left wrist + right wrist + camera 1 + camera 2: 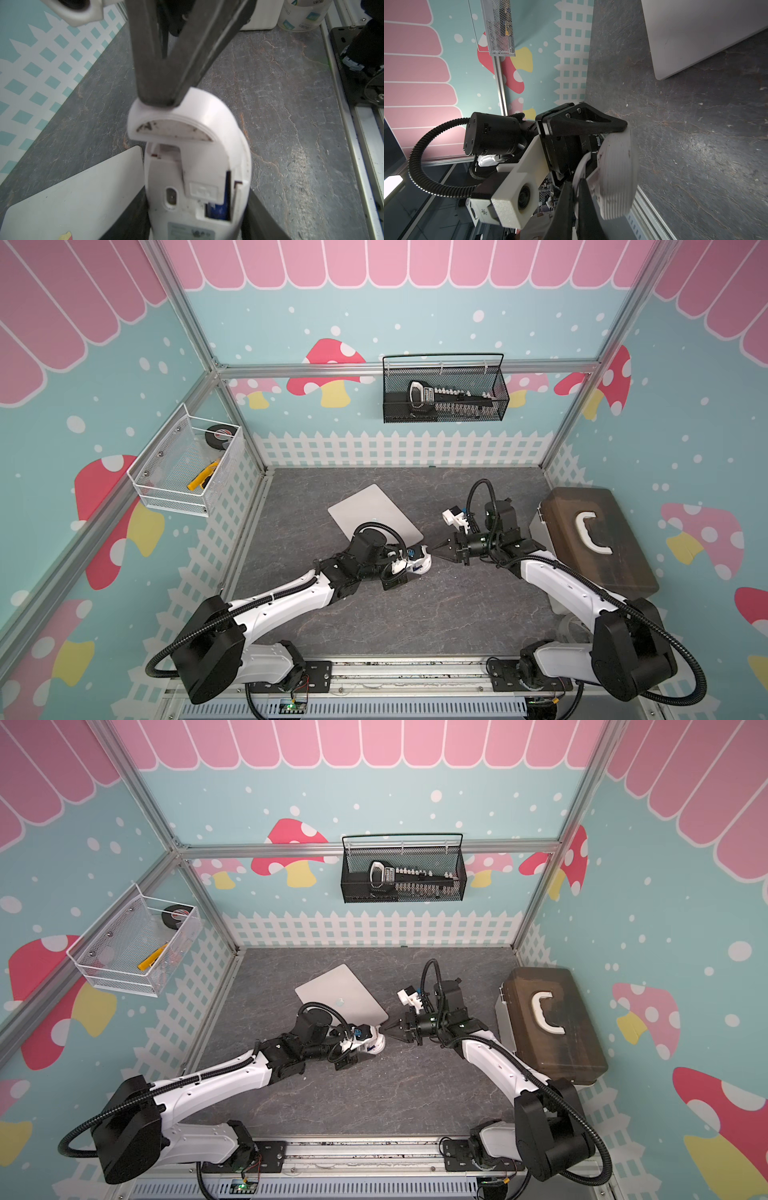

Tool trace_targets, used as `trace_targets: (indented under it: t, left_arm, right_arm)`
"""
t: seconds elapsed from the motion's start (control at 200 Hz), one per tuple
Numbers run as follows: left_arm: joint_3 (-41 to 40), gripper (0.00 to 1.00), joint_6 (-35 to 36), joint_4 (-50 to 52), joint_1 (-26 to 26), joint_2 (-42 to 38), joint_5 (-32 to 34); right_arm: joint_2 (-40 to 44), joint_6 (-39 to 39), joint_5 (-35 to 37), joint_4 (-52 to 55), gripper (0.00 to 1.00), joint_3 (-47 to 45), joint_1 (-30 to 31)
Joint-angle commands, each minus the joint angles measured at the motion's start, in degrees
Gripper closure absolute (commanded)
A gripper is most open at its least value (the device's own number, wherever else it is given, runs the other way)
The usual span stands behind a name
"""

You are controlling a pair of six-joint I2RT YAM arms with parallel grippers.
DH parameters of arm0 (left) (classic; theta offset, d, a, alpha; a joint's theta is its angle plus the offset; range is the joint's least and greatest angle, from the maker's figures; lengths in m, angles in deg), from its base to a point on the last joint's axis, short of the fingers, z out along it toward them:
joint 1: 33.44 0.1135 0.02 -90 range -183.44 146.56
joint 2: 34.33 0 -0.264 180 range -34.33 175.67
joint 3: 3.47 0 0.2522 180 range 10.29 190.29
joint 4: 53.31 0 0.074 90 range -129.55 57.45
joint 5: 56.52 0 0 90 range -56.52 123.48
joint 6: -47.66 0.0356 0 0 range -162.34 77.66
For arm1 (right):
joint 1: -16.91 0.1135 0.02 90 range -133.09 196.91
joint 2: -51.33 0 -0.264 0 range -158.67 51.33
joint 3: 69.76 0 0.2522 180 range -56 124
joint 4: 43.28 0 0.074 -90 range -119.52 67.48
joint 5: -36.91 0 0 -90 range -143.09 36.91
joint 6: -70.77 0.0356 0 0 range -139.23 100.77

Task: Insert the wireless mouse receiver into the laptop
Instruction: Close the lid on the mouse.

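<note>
Only the left wrist view gives us the mouse (pixel 162 176) underside, compartment open: the left gripper (pixel 197 209) clamps its sides just beside the corner of the laptop (pixel 72 197), and the right gripper (pixel 160 99) is pinched shut on the half-round cover (pixel 207 116). Both top views show the laptop closed. Receiver: we cannot pick it out; mouse label (pixel 191 232) too blurred to read.

A black wire basket (pixel 496 403) hangs at twelve o'clock, a white mesh basket (pixel 166 472) holding black tape (pixel 222 434) at ten, a brown case (pixel 623 564) at three, a white mouse (pixel 423 560) near centre.
</note>
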Motion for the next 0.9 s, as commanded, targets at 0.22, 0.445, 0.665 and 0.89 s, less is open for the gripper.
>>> trace_targets:
  t: [0.22, 0.445, 0.665, 0.89]
  left_arm:
    - [1.52, 0.56, 1.02, -0.65, 0.30, -1.78, -0.50]
    - [2.43, 0.57, 2.84, 1.74, 0.37, -1.66, -1.68]
    - [4.36, 0.57, 2.56, 3.34, 0.97, -1.18, -3.74]
    - [5.01, 0.57, 2.23, 3.75, 1.07, -0.97, -4.10]
  right_arm:
    - [0.74, -0.49, -1.83, -0.48, 0.93, -0.57, -1.46]
    - [0.99, -0.92, -3.40, -0.11, 0.93, -0.71, -1.73]
    - [1.11, -2.91, -4.20, 2.36, 0.93, -0.36, -1.75]
    - [1.57, -4.31, -4.06, 4.00, 0.93, -0.45, -1.75]
